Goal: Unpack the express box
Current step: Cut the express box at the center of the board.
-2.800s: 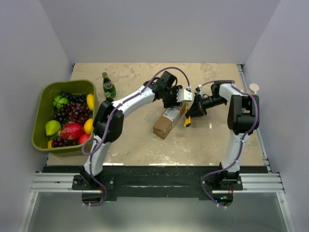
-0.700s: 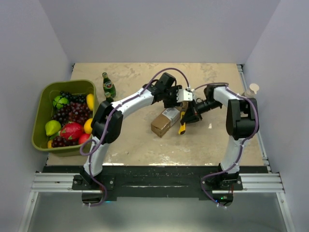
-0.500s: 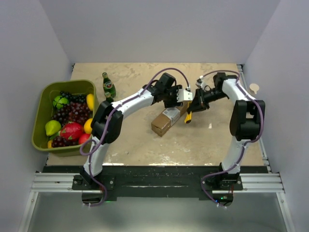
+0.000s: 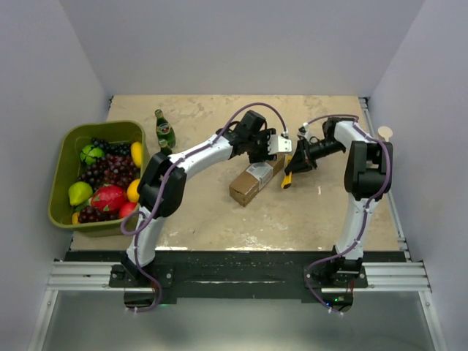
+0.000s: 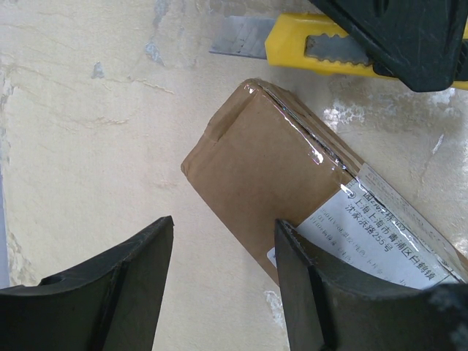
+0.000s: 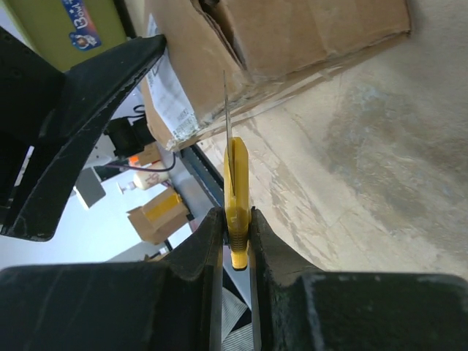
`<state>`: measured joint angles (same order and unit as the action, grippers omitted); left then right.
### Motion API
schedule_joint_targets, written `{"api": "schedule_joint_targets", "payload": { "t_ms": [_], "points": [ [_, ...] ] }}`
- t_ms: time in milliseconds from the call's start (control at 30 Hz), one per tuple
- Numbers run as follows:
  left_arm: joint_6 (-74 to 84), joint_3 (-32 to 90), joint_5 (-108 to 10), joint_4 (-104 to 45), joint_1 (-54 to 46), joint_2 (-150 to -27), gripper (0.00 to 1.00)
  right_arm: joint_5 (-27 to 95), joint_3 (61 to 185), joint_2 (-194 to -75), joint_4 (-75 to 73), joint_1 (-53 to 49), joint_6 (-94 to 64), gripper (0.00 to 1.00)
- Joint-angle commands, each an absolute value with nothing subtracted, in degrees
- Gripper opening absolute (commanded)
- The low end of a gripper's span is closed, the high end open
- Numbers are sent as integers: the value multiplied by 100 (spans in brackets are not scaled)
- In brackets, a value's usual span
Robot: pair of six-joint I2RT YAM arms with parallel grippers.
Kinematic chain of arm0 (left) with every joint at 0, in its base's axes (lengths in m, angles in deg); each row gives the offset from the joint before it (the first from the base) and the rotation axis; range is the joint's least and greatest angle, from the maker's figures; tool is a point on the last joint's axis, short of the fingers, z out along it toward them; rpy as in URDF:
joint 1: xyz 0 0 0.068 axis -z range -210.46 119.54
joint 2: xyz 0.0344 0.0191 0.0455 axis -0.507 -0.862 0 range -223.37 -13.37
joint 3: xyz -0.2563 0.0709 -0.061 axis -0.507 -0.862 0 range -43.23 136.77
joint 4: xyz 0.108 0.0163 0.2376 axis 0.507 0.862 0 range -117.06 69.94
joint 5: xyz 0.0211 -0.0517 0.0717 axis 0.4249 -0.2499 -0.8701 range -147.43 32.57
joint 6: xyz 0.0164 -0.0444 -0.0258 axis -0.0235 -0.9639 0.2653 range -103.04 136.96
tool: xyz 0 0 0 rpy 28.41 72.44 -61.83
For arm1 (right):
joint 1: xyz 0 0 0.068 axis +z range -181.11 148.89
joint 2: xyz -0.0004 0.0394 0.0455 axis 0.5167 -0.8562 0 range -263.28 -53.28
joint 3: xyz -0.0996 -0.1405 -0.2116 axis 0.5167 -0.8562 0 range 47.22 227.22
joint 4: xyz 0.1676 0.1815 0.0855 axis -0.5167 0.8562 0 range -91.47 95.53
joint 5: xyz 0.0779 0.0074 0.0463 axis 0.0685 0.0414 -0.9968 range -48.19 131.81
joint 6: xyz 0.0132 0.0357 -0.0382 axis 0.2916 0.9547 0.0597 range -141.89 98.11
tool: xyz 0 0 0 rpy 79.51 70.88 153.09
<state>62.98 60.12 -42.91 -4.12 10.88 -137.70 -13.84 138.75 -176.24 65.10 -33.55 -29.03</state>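
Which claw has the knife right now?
The right claw, shut on the yellow utility knife, blade out beside the express box. The left claw stands open above the box, holding nothing.

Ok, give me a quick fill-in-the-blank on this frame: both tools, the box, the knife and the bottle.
1. The right tool is shut on a ____ utility knife.
2. The left tool has its jaws ____ at one end of the express box.
3. The green bottle stands ____ beside the green bin.
Missing words: yellow; open; upright.
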Motion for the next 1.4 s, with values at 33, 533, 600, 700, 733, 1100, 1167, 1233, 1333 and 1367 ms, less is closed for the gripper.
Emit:
{"api": "schedule_joint_targets", "payload": {
  "t_ms": [33, 533, 600, 700, 733, 1100, 1167, 1233, 1333, 1367],
  "points": [
    [6310, 5732, -4689, -139, 1058, -14116, 62, -1725, 13802, -17449, 6673, -3322, -3033, 0],
    [6275, 5714, -4706, -148, 1058, -14125, 62, -1874, 13450, -17369, 6673, -3155, -3007, 0],
    [6284, 5706, -4715, -148, 1058, -14125, 62, -1883, 13424, -17369, 6682, -3155, -3007, 0],
    [6284, 5688, -4715, -148, 1058, -14116, 62, -1874, 13432, -17369, 6673, -3155, -3007, 0],
    [6275, 5688, -4715, -157, 1058, -14125, 62, -1796, 13459, -17361, 6647, -3155, -2998, 0],
    [6266, 5714, -4706, -157, 1058, -14151, 62, -1681, 13292, -17123, 6533, -3199, -2796, 0],
    [6266, 5714, -4706, -140, 1058, -14151, 62, -1707, 13292, -17115, 6533, -3216, -2796, 0],
    [6258, 5714, -4706, -139, 1058, -14160, 62, -1663, 13301, -17088, 6515, -3234, -2778, 0],
    [6258, 5714, -4706, -148, 1058, -14160, 62, -1690, 13301, -17114, 6524, -3225, -2796, 0],
    [6249, 5714, -4697, -148, 1058, -14160, 62, -1698, 13274, -17132, 6524, -3234, -2804, 0]
  ]
}}
